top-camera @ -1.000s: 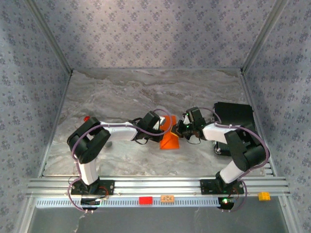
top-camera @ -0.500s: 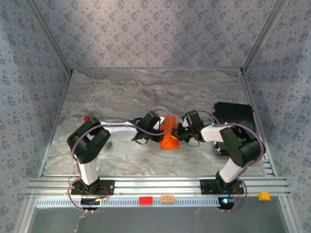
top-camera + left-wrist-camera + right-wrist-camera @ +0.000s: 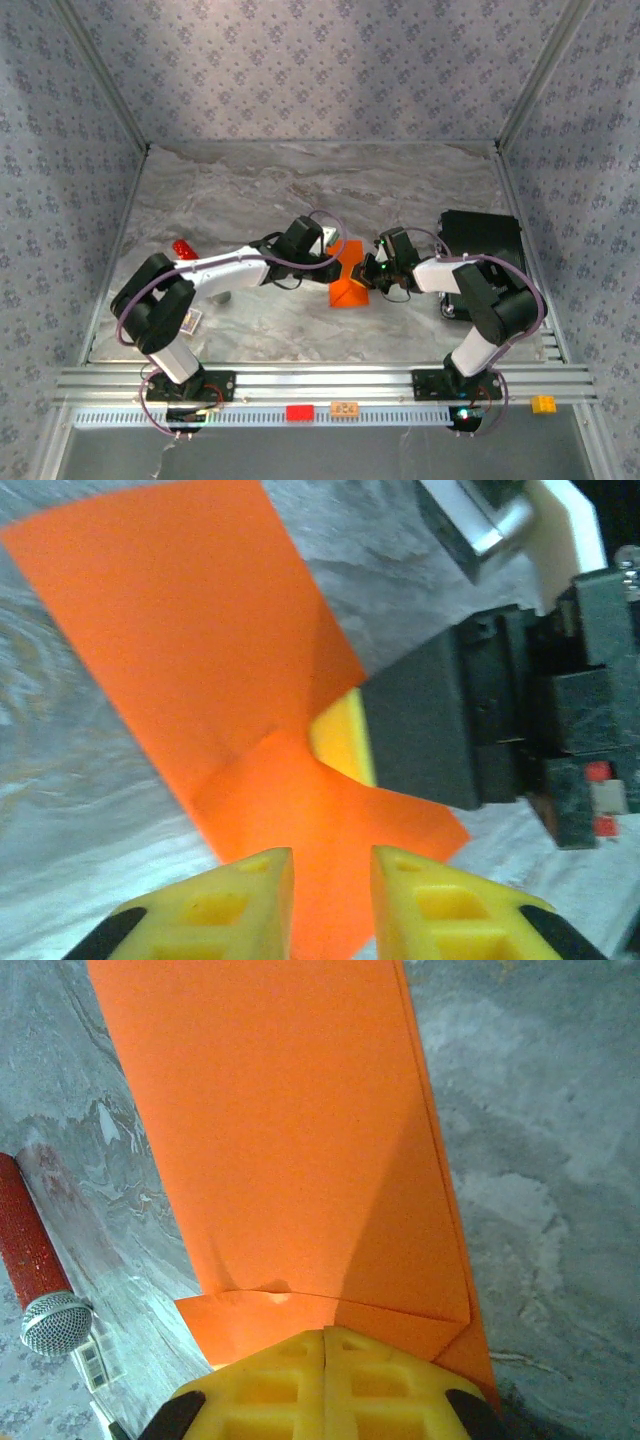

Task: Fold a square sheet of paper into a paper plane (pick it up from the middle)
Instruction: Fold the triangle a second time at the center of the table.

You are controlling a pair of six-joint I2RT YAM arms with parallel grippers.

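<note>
1. Top external view: the left gripper [image 3: 337, 250], jaws slightly apart, hovers at the folded orange paper [image 3: 350, 290], which lies left of the black box [image 3: 480, 240].
2. The right gripper [image 3: 370, 270] is clamped on the paper's box-side edge.
3. Likely mid-fold; next, the left closes on the free flap.
4. Open table lies left of the box.

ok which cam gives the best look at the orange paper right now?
Right wrist: the orange paper is close and large, with its layered edges and folded corner flaps plain. Left wrist shows a creased part, partly in shadow. Top external shows a small, distant orange patch.
</note>
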